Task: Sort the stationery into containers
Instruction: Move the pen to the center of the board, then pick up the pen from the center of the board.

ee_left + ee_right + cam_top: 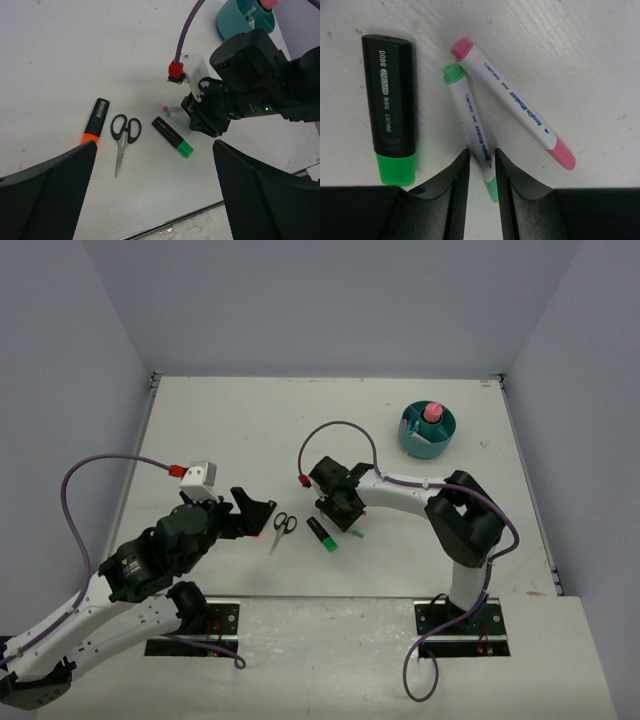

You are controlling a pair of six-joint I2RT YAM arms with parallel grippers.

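Top external: teal organizer point(410, 440) holds a pink-capped glue stick point(432, 412)

The white tabletop point(230, 420) lies flat beneath the right fingers point(455, 185). Plain grey-blue walls point(330, 300) enclose it beyond the fingers and to both sides. Lighting is even and diffuse.

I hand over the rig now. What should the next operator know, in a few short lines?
Left gripper: open, empty, near the orange highlighter and scissors.
Right gripper: closing on the green pen, not yet lifted.
Done: glue stick stands in the teal organizer.
Left: orange highlighter, green highlighter, scissors, green pen, pink pen.
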